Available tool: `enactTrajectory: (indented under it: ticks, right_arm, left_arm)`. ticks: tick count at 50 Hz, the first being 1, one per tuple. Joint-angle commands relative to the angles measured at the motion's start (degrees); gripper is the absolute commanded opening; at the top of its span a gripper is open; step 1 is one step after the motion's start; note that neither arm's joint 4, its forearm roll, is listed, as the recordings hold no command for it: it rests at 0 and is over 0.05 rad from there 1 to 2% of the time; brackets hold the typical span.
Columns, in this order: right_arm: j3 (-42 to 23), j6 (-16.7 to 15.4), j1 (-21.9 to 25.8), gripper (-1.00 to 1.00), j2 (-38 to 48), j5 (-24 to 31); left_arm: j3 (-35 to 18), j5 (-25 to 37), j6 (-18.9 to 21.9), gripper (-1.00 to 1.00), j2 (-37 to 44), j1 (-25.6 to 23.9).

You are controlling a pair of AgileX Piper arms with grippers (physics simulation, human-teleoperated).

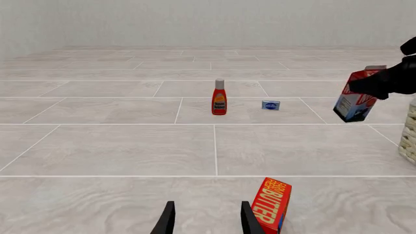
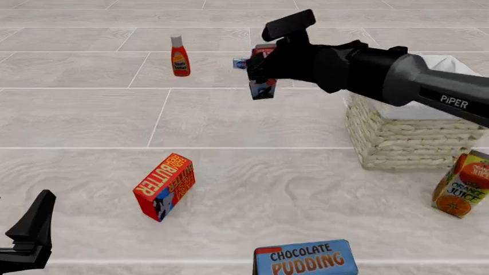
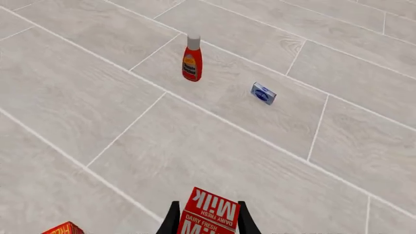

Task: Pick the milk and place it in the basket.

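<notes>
Right tool [image 3: 206, 219] gripping boxy milk [image 3: 209, 213]

The floor [image 2: 91, 120] looks like matt pale wood-grain tile with thin white joints. The basket [image 2: 397, 143] is rough cream woven wicker with a smooth white cloth liner. The milk [image 2: 262, 86] carton looks like smooth printed card; the right arm [image 2: 405, 80] is satin black-and-grey plastic.

A red sauce bottle [image 2: 180, 55] with a pale cap stands upright far out on the tiled floor, and a small blue packet [image 3: 263, 93] lies near it. Closer in, the red "BUTTER" box [image 2: 164, 186] sits tilted. At the near edge is a blue "CHOCOLATE PUDDING" box [image 2: 306, 259] — partly cut off — and an orange juice carton [image 2: 462, 191] leans at the right.
</notes>
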Motion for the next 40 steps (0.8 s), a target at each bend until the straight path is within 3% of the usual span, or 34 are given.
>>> enactTrajectory:
  ticks: [1, 21, 40]
  right_arm:
    - [2.61, 0.18, -1.23, -1.00, -6.53, -0.97]
    - [7.30, 0.05, -5.27, -1.00, -14.57, -0.98]
    - [8.87, 2.07, -10.35, -1.00, -20.51, 0.18]
  left_arm:
    - [0.00, 0.00, 0.00, 1.00, 0.00, 0.00]
    - [0.00, 0.00, 0.00, 1.00, 0.00, 0.00]
    - [0.00, 0.00, 0.00, 1.00, 0.00, 0.00]
